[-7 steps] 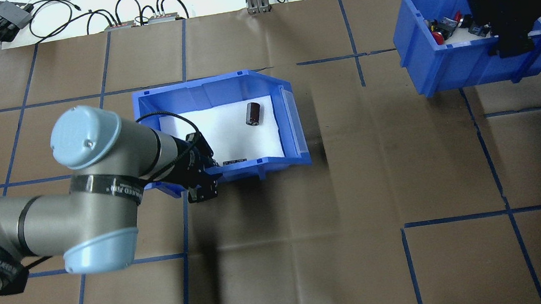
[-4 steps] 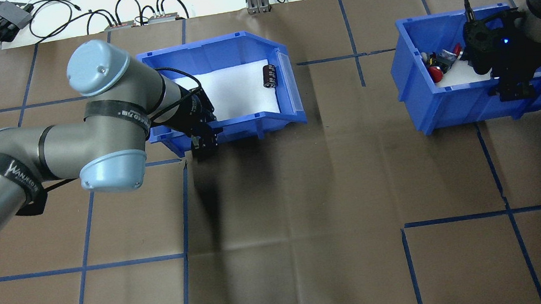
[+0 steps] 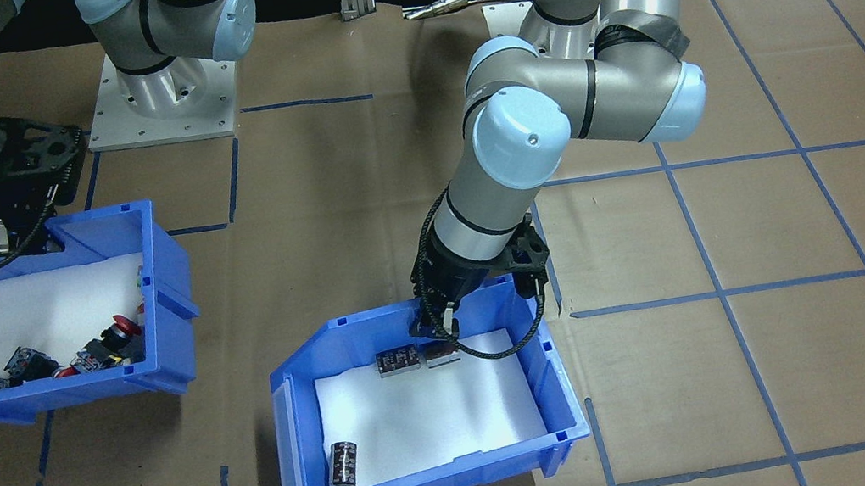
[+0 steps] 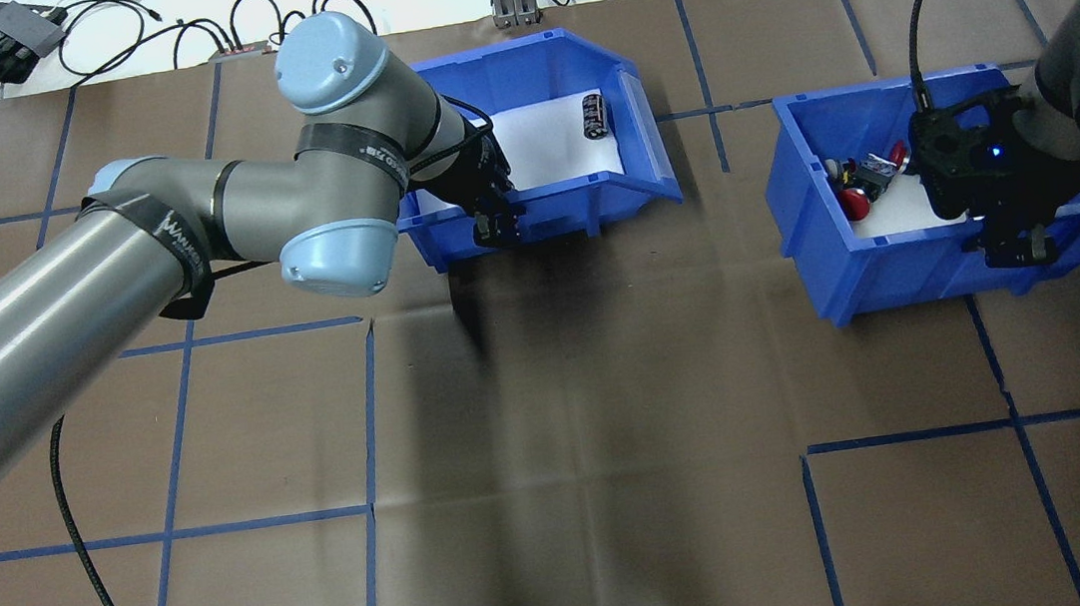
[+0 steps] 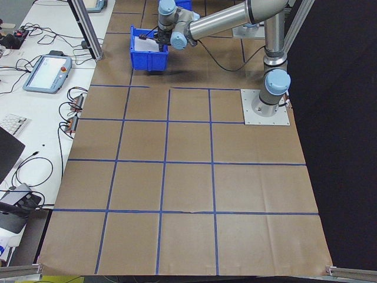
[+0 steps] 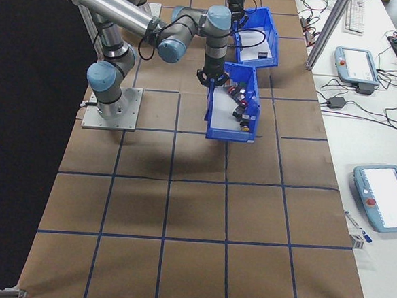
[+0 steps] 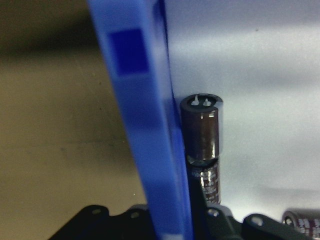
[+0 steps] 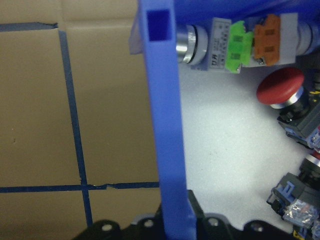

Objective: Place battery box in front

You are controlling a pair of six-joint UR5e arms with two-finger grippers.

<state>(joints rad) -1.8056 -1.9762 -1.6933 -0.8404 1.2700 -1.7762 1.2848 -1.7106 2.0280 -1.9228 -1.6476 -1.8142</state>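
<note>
- Left gripper (image 4: 499,227), upper centre-left of the overhead view: black two-finger tool, jaws closed over the near side wall of the battery box (image 4: 540,205), one finger inside, one outside. The left wrist view confirms it: the blue wall (image 7: 150,145) runs up the frame from between the finger bases.
- Battery box: blue plastic sloped-front bin with white foam liner (image 4: 544,147). It sits at the top centre of the overhead view, close to the far table edge, sloped opening turned toward frame right. In the front-facing view it is at lower centre (image 3: 543,381).
- Contents: one dark brown cylinder (image 4: 594,116) lies near the sloped opening. Two more dark cylinders (image 3: 398,359) lie against the gripped wall, just beside the left gripper's inner finger; the left wrist view shows one of them (image 7: 201,130) touching the wall.
- Table surface: brown paper marked off by blue tape lines (image 4: 366,417).
- Second bin (image 4: 816,254), right side of the overhead view: the same blue plastic shape, holding red, green and orange push-button switches (image 4: 855,200) on white foam.
- Right gripper (image 4: 1014,245), far right of the overhead view: closed on the near wall of the second bin; the right wrist view shows that wall (image 8: 165,125) rising from between the finger bases.
</note>
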